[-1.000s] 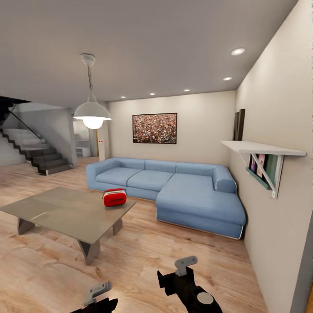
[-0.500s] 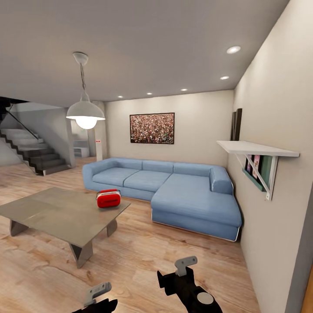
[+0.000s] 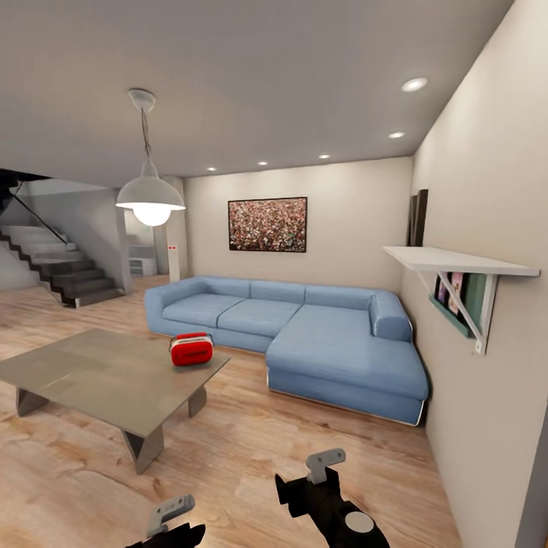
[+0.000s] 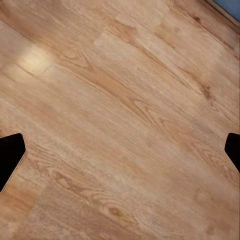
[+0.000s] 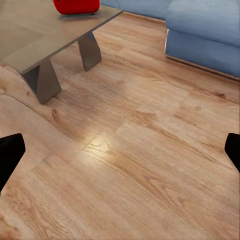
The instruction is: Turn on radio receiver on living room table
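Sitting near the far right corner of the low grey worktop [image 3: 106, 377], the red radio receiver [image 3: 191, 349] shows its white panel and a thin dark handle over its top — nothing touches it. In the right wrist view its red underside edge [image 5: 76, 6] peeks over the slab, whose grey wedge legs stand on the light wood plank floor [image 3: 251, 449]. Beyond the worktop the light-blue L-shaped sofa [image 3: 304, 335] runs along the beige wall, under a black-framed crowd photograph [image 3: 268, 224]. A white pendant lamp [image 3: 151, 202] hangs above the worktop's right part; a dark staircase [image 3: 53, 266] rises at far left, and a white wall shelf [image 3: 457, 262] juts from the right wall.

Both arms hang low, well apart from the radio. The left end effector [image 4: 120, 150] and the right end effector [image 5: 120, 152] each hold their fingers wide — nothing between them but floor.
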Available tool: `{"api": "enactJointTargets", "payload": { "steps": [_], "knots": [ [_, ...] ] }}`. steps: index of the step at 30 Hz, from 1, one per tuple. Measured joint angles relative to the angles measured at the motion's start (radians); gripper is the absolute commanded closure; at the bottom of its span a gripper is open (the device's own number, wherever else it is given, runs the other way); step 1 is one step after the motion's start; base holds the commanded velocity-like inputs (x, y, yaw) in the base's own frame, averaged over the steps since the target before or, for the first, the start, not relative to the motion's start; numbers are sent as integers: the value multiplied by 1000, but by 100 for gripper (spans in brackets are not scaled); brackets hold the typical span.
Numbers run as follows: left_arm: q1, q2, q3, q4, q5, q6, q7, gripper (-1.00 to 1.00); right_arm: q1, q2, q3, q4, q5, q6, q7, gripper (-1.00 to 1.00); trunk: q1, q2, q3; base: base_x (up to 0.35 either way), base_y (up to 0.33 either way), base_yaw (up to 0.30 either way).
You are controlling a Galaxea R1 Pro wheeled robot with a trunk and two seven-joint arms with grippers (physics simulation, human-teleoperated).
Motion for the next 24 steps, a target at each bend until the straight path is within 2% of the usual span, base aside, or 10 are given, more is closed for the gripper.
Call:
{"api": "enactJointTargets", "payload": {
  "steps": [4,14,24],
  "knots": [
    [0,0,0,0,0,0,0,-100,0,0,0,0,0,0,0,-100,0,0,0,183,138,0],
    [0,0,2,0,-1,0,1,-100,0,0,0,0,-1,0,0,-100,0,0,0,28,13,0],
    [0,0,2,2,-1,-3,6,-100,0,0,0,0,0,0,0,-100,0,0,0,269,77,0]
  ]
}}
